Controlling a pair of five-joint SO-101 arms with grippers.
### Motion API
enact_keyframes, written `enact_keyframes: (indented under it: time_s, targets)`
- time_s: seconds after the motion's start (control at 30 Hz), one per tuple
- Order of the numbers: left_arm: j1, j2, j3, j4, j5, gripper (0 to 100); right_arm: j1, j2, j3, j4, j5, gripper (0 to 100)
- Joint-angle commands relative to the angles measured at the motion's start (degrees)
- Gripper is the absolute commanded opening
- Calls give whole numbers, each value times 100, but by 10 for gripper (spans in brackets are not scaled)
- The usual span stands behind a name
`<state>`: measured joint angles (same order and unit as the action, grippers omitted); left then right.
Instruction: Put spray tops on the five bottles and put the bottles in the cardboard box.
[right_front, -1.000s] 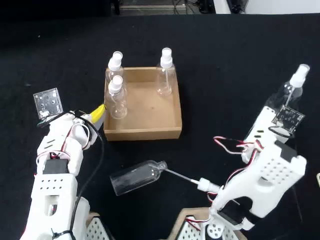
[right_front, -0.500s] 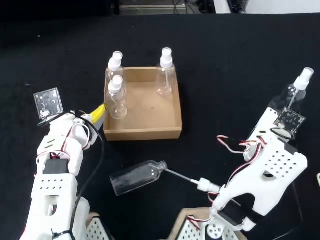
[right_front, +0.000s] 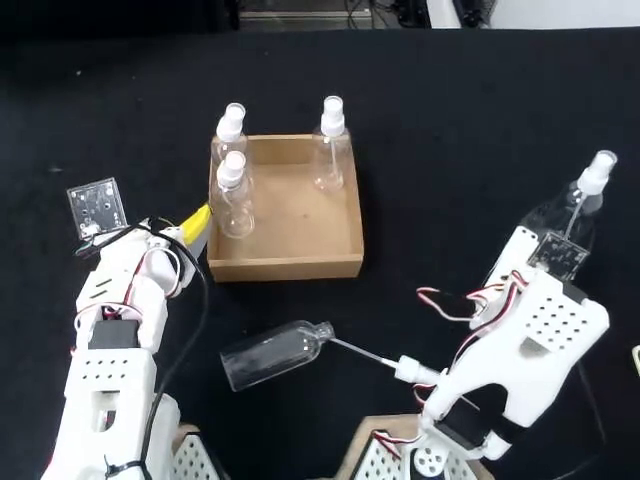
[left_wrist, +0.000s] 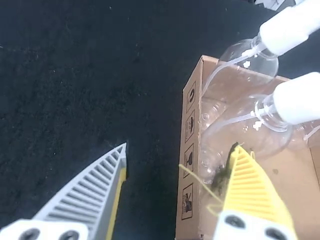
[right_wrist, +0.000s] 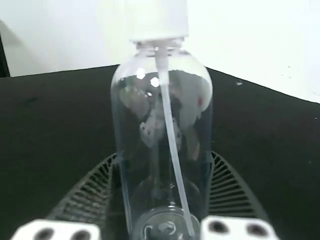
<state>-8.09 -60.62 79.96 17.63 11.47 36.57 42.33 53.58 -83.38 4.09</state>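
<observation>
Three clear bottles with white spray tops stand in the cardboard box (right_front: 290, 262): two at its left side (right_front: 230, 135) (right_front: 234, 195) and one at the far right (right_front: 331, 145). My right gripper (right_wrist: 163, 159) is opening around a fourth capped bottle (right_front: 578, 200) (right_wrist: 162, 125), to the right of the box. An uncapped bottle (right_front: 272, 354) lies on its side near the front. A loose spray top (right_front: 414, 372) lies beside it, its tube pointing at the bottle's mouth. My left gripper (left_wrist: 180, 148) stands open astride the box's left wall (left_wrist: 192, 150).
The table is covered in black cloth (right_front: 450, 120). A square marker plate (right_front: 96, 207) sits on the left arm and another (right_front: 557, 255) on the right arm. Open cloth lies between the box and the right arm.
The right arm has shifted with its bottle, first slightly right, then back toward the front. The left arm and the lying bottle have stayed put.
</observation>
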Motion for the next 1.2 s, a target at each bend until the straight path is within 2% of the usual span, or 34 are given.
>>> enact_keyframes:
  time_s: [0.0,0.17,0.37,0.53,0.87,1.17]
  targets:
    - [-57,-97,-75,-132,-9,299,-114,4,48,-290,62,162]
    - [-57,-97,-75,-123,-9,299,-79,13,66,-264,62,165]
    - [-57,-97,-75,-123,-9,299,-97,48,92,-255,62,308]
    - [-57,-97,-75,-123,-9,299,-114,40,163,-273,62,277]
    - [-57,-97,-75,-132,-18,299,-70,-57,145,-299,62,279]
    - [-57,-97,-75,-141,-18,299,-70,-971,655,-255,62,279]
